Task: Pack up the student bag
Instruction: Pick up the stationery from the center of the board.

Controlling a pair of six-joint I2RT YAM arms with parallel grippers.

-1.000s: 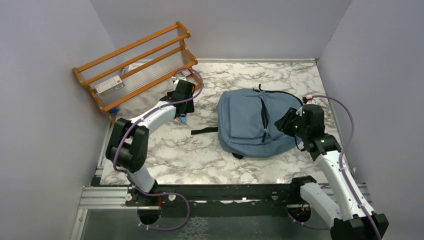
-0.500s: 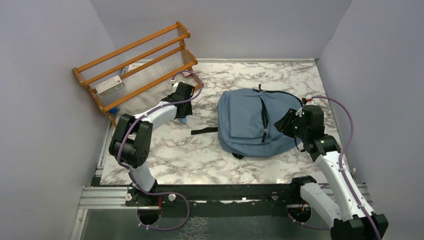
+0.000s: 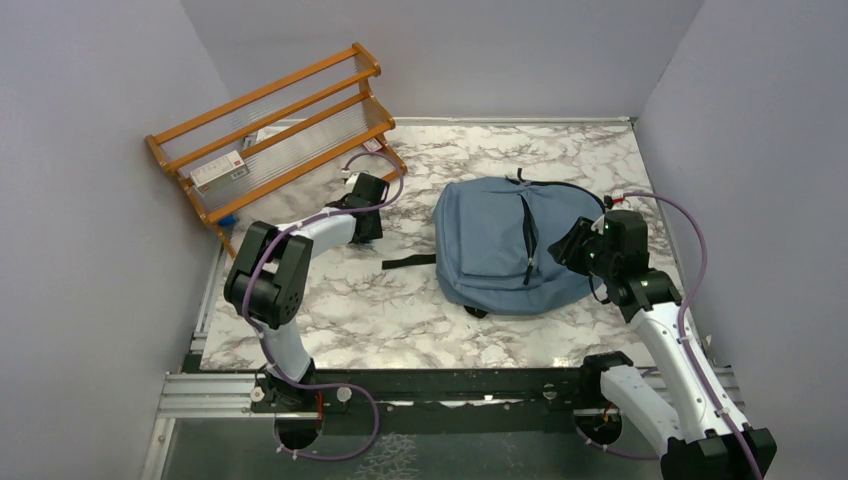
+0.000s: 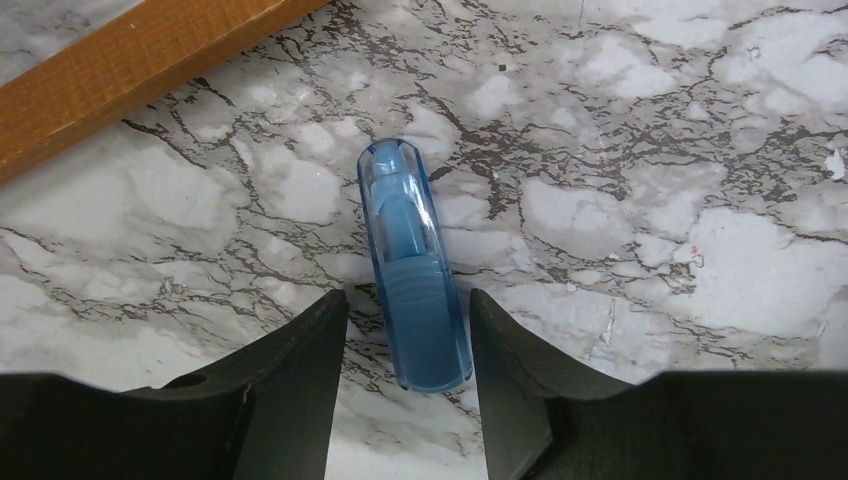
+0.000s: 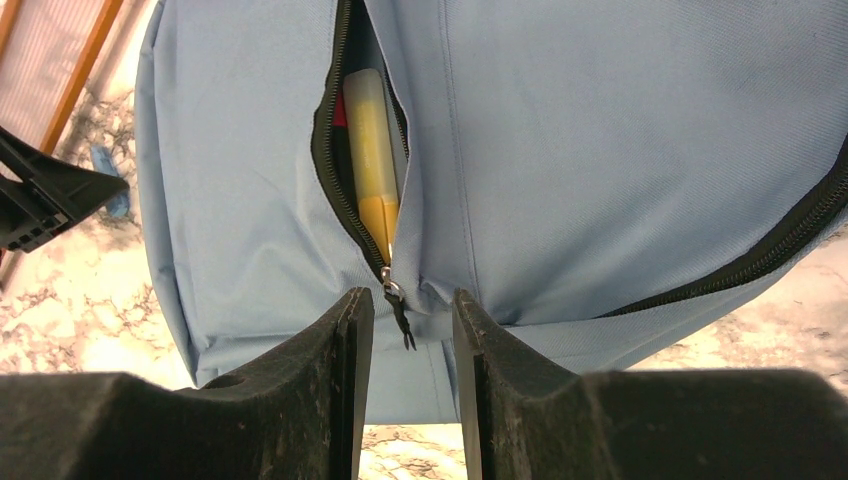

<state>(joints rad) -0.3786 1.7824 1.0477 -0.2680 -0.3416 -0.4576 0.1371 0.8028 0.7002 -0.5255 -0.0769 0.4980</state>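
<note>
At the far left a slatted orange-brown wooden rack (image 3: 270,130) leans against the wall, with a small white box with a red label (image 3: 218,170) on one of its shelves. Just right of it, the left gripper (image 4: 408,330) is low over the white grey-veined marble tabletop (image 3: 400,310). Its fingers are spread, astride a translucent blue plastic oblong case (image 4: 412,270) that lies flat on the marble (it sits closer to the right finger).

Right of centre lies the student bag, a rounded dusty-blue fabric backpack (image 3: 510,245), flat on the table, with a black strap (image 3: 408,262) trailing to its left. Its black zipper is partly undone, showing a yellow-and-white stick-shaped item (image 5: 372,150) inside. At the bag's right edge, the right gripper (image 5: 412,320) has its fingers slightly apart, and the small metal zipper pull (image 5: 398,310) lies on the bag just beyond the fingertips.
</note>
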